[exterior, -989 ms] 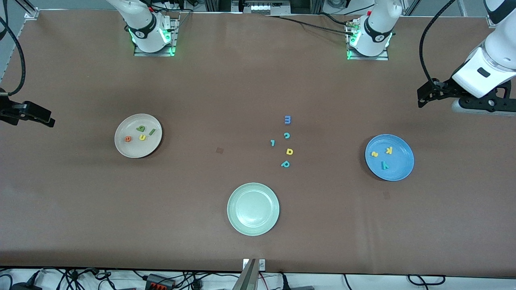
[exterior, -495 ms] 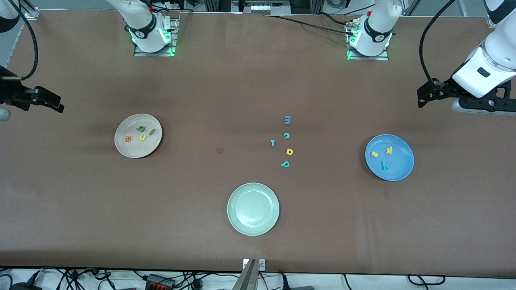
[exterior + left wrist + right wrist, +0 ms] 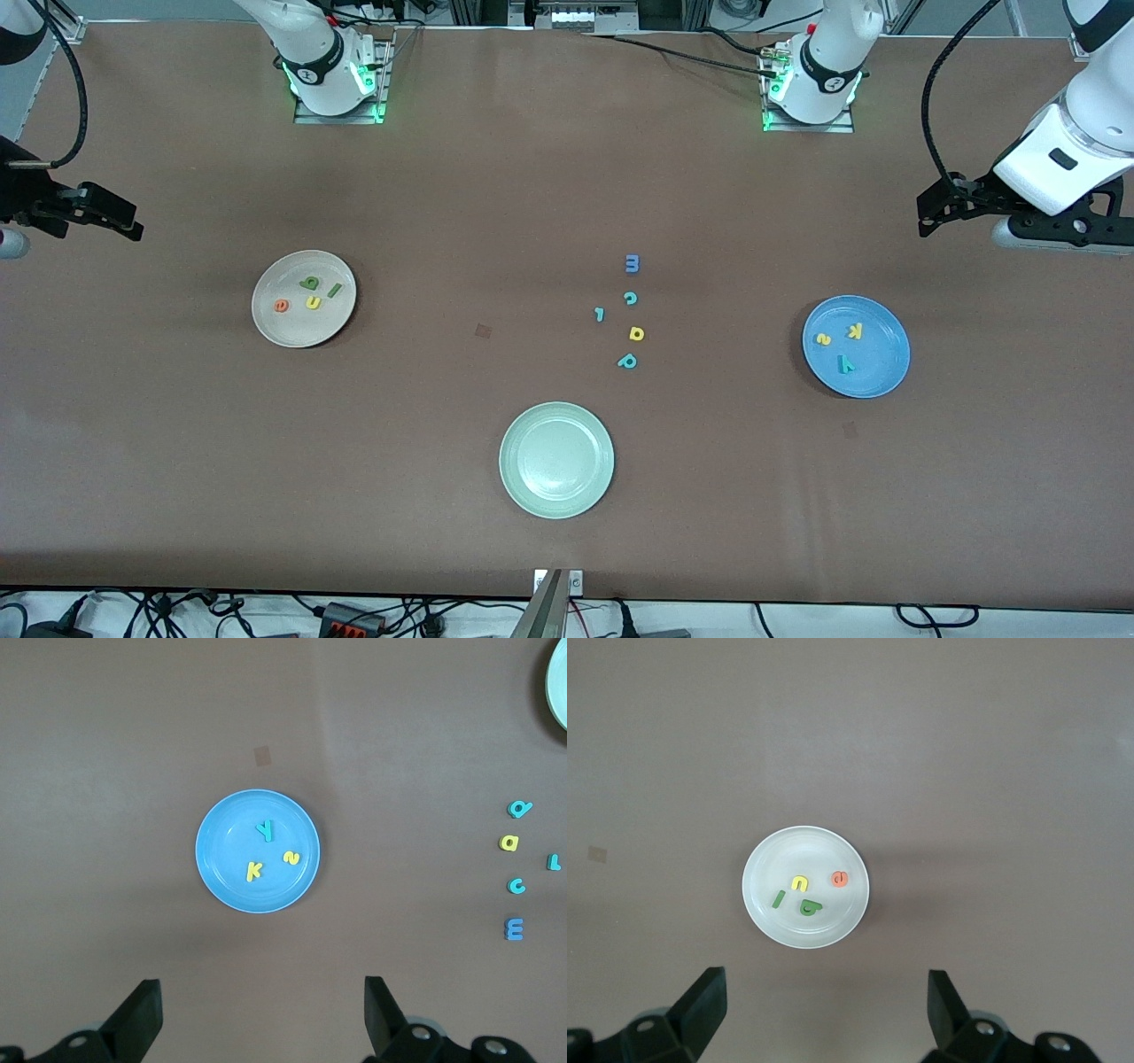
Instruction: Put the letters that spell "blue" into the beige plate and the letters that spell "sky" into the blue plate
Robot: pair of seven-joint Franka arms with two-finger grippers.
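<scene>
Since a second ago only the right gripper (image 3: 115,221) has moved slightly sideways at its table end; the left gripper (image 3: 939,213) waits, both with jaws spread, empty. The letters that spell "blue" (image 3: 308,292) lie in the beige plate (image 3: 266,328) and the letters that spell "sky" (image 3: 842,346) in the blue plate (image 3: 886,381). They look light, stiff and tiny, best pinched across a stroke.

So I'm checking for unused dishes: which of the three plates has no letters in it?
The pale green plate, nearest the front camera; the beige plate and blue plate both hold letters.

Table cover: the brown tabletop (image 3: 443,177) looked matt, cloth-like, faintly creased.
Plates: the round blue plate (image 3: 877,377), beige plate (image 3: 283,332) and pale green plate (image 3: 556,496) looked smooth, slightly glossy.
Gripper fingers (image 3: 142,1014): black, matt plastic.
</scene>
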